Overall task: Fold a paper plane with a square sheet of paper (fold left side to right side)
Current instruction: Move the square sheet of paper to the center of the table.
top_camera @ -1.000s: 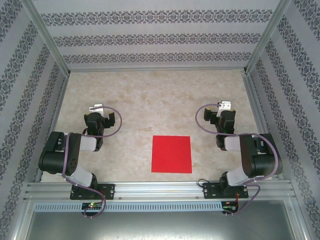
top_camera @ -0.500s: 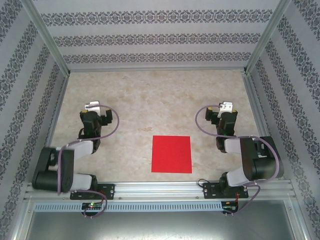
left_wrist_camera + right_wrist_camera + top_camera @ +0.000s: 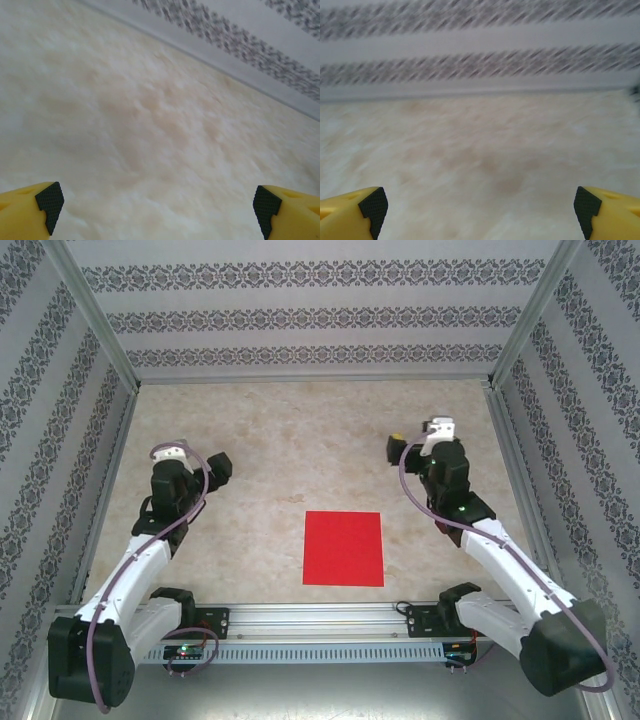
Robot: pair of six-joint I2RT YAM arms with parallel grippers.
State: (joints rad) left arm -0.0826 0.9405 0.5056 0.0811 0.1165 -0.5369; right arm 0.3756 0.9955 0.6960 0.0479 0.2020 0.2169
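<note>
Paper (image 3: 343,548) lies flat and unfolded on the table (image 3: 300,430), near six o'clock in the top view, between the arm bases and touched by neither arm. From the paper, the left gripper (image 3: 160,212) hangs well apart at ten o'clock and the right gripper (image 3: 480,212) at one o'clock, both released with jaws spread and nothing between them. The first fold looks not yet begun; next, the left gripper likely must pinch the paper's nine-o'clock edge and carry it over to three o'clock.

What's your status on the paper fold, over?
Left claw open, empty. Right claw open, empty. Flat square sheet of bright red paper unfolded on the table between both arms, untouched. Nothing blocking it.
</note>
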